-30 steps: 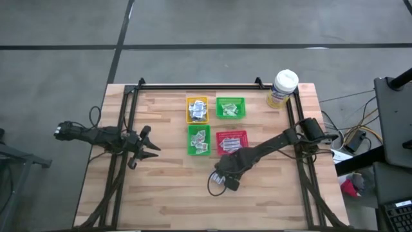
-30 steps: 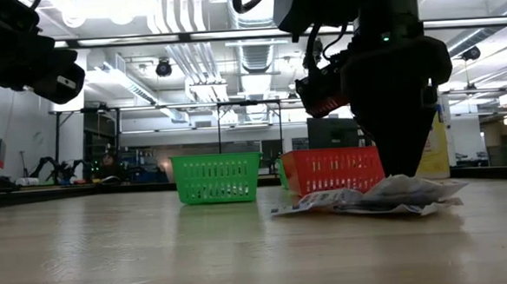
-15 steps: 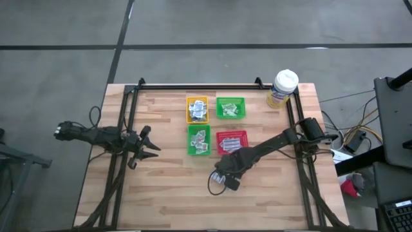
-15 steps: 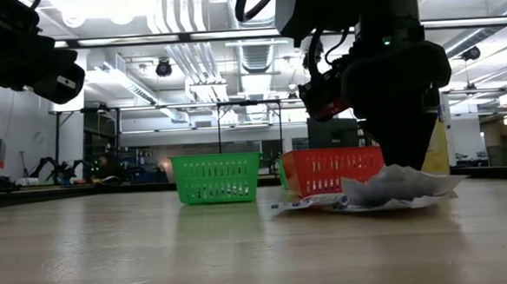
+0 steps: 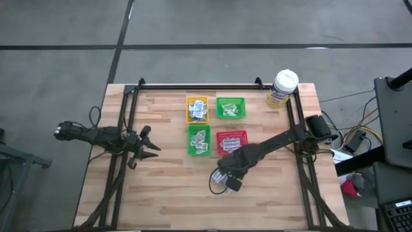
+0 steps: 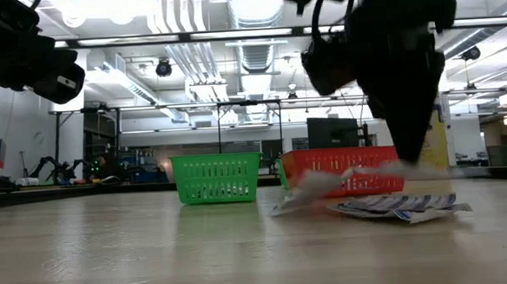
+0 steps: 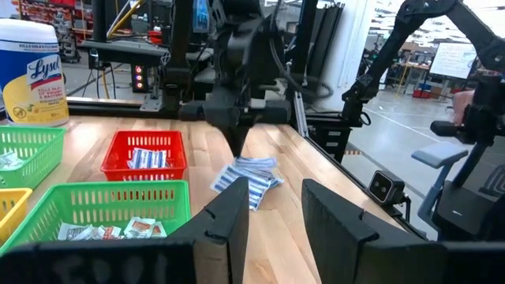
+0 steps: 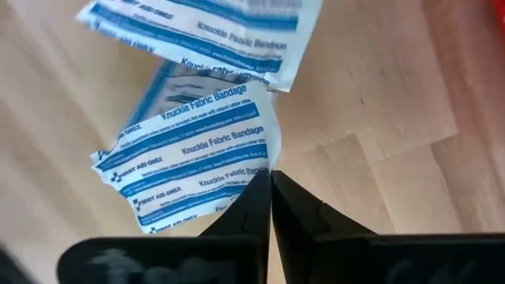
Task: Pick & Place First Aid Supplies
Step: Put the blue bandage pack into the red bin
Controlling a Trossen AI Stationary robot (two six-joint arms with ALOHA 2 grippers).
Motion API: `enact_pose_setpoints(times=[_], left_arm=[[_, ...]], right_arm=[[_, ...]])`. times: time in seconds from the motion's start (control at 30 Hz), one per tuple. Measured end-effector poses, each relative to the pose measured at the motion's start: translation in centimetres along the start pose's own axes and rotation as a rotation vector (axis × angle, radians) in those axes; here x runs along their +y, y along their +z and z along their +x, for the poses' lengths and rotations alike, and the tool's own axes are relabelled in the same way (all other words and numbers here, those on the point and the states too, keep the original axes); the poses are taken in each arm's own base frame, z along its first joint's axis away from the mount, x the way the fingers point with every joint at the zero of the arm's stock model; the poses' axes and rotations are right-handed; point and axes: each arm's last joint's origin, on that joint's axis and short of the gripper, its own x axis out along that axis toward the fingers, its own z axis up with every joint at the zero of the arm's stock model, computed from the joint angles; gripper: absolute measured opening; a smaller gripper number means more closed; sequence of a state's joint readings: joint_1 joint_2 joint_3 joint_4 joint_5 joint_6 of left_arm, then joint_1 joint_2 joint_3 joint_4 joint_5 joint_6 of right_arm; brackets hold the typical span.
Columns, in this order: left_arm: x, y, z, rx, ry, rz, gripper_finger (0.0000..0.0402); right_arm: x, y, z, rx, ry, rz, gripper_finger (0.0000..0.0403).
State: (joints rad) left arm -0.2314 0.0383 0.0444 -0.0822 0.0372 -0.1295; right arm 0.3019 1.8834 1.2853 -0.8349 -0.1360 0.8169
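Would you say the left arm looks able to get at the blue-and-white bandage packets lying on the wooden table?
Probably not easily: the left pincer waits far left, and the right pincer, shut on one blue-and-white bandage packet, hangs over them.

Wooden table (image 5: 167, 187): trays (image 5: 197, 109), canister (image 5: 282, 88), bandage packets (image 6: 402, 207).

In the low view the right pincer (image 6: 408, 156) and the packet (image 6: 312, 189) hanging by it are smeared, so the hold cannot be made out there. From above, the arm covers that packet. The printed bandage packet (image 8: 197, 166) runs under the fingers (image 8: 248, 209). Packets in the trays (image 5: 199, 140) are too small to tell apart.
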Motion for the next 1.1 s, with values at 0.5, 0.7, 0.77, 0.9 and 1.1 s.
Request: enact_pose_setpoints(times=[0.5,0.7,0.77,0.9,1.1], left_arm=[[0.0,0.0,0.0,0.000,0.001,0.005,0.0115],[0.0,0.0,0.0,0.000,0.001,0.005,0.0115],[0.0,0.0,0.0,0.000,0.001,0.005,0.0115],[0.0,0.0,0.0,0.000,0.001,0.005,0.0115],[0.0,0.0,0.0,0.000,0.000,0.006,0.0115]], right_arm=[[-0.2,-1.0,-4.5,-0.074,0.083,-0.020,0.0008],[-0.8,-1.4,-7.6,-0.192,0.110,0.041,0.0008],[-1.4,-1.4,-8.8,-0.269,0.096,0.098,0.0008],[-2.8,-0.9,-10.7,-0.400,0.076,0.265,0.0008],[-4.6,0.4,-11.5,-0.450,0.114,0.617,0.0008]])
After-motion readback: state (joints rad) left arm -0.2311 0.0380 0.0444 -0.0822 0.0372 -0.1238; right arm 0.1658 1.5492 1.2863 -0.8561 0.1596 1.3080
